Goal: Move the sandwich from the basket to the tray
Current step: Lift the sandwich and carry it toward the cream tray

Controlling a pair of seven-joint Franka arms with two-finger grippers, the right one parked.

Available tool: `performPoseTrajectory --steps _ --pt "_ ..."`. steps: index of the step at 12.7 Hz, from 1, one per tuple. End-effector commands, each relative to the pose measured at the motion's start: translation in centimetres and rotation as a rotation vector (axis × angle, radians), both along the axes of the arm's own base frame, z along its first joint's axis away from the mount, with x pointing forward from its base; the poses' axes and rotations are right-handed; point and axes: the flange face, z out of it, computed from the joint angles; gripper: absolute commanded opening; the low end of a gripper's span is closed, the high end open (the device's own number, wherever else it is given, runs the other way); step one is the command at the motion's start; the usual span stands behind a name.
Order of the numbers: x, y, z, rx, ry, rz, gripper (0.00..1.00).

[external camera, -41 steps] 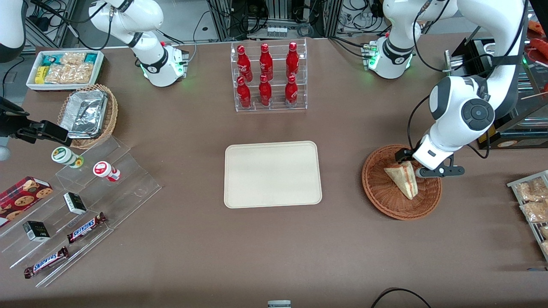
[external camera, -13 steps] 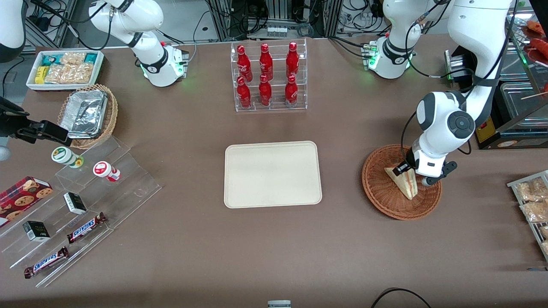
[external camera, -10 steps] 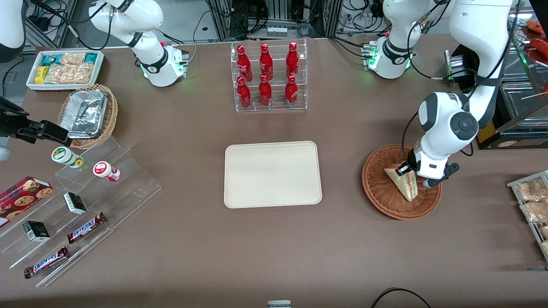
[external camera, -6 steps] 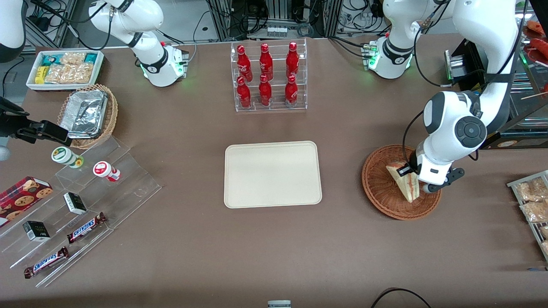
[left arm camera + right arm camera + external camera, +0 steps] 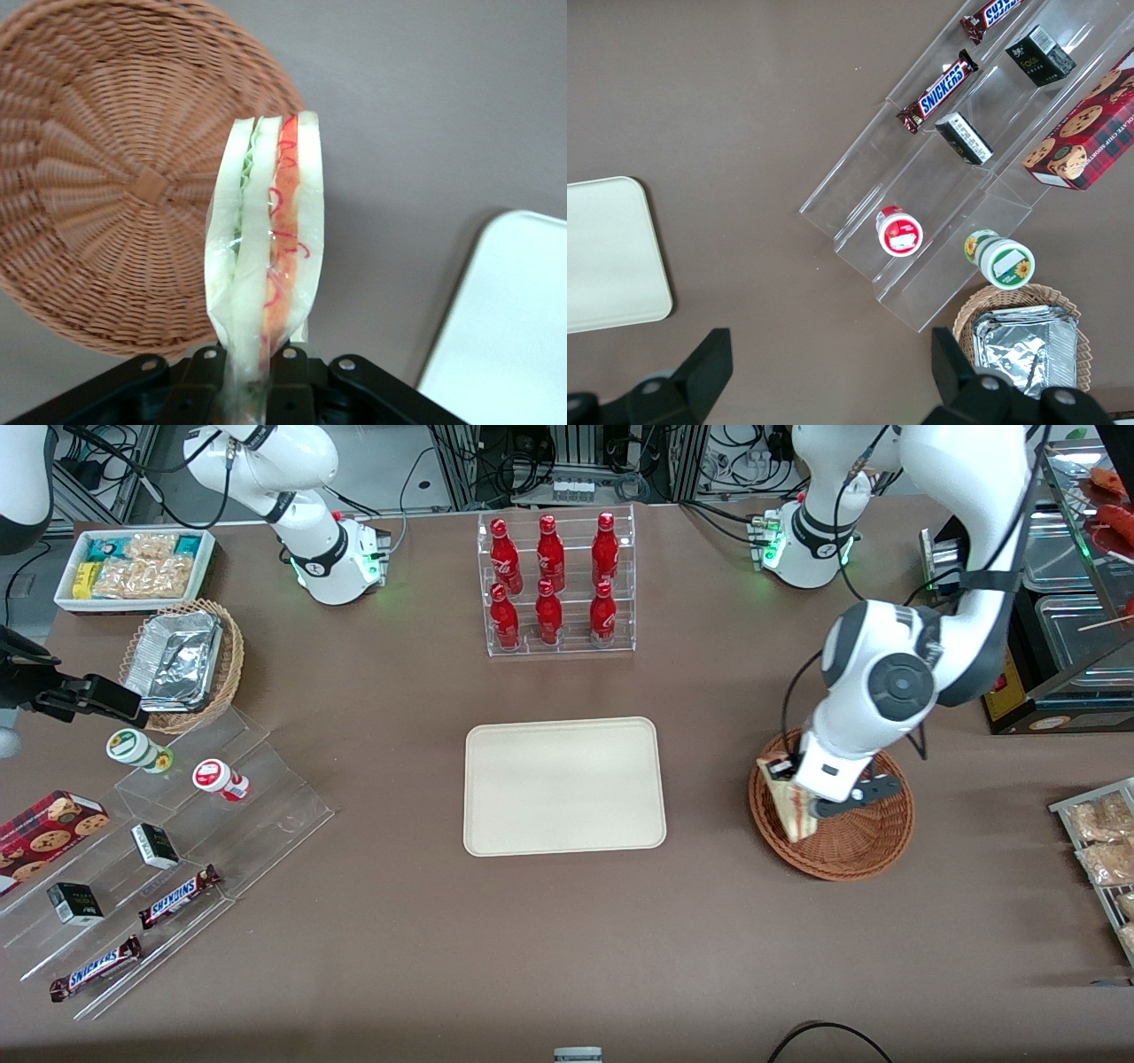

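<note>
My left gripper is shut on the sandwich, a pale wedge in clear wrap with red and green filling. The wedge hangs lifted above the rim of the reddish-brown wicker basket, on the side toward the tray. In the left wrist view the sandwich stands up from the gripper, its cut edge showing. There the basket lies below with nothing in it. The cream tray sits bare at the table's middle, and one corner of the tray shows in the wrist view.
A clear rack of red bottles stands farther from the camera than the tray. Toward the parked arm's end are stepped acrylic shelves with snacks, a tan basket of foil trays and a white snack box. Bagged snacks lie at the working arm's end.
The gripper closed on the sandwich in the basket, lifted it and carried it toward the tray. It now hangs over the basket's rim instead of lying at the middle.
</note>
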Motion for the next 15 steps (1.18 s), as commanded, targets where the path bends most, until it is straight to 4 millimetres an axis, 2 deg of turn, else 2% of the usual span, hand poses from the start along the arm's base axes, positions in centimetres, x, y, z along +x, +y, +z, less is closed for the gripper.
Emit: performPoseTrajectory --steps 1,4,7,11,12,15 --pt "0.4 -5.0 -0.2 0.003 -0.001 -0.066 0.0" --pt "0.4 -11.3 -1.0 -0.011 -0.006 -0.119 0.0" --pt "-0.2 -17.7 -3.1 -0.013 -0.004 -0.149 0.0" --pt "-0.7 -23.8 -5.0 -0.028 -0.008 -0.147 0.0" --pt "-1.3 -25.8 -5.3 -0.034 -0.012 -0.152 0.0" --pt "-3.0 -29.6 -6.8 -0.05 -0.003 -0.134 0.0"
